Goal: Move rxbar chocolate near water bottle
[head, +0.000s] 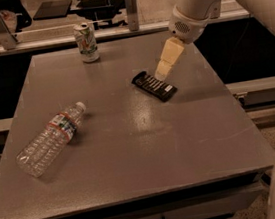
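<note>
Tool [163, 72] poised right over the rxbar chocolate [155, 86], mid-right on the surface [149, 160]!
Camera view: the tool slants down from the white arm [199, 2] at upper right, tip at the bar's far edge; apart or together, I cannot tell. The water bottle [50, 139] lies on its side well to the left, cap toward the bar. A white-green can [86, 42] stands upright near the far edge.

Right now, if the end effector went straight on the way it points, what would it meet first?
Probably the flat black wrapped bar, lying just below the pale end effector; depth is unclear.
</note>
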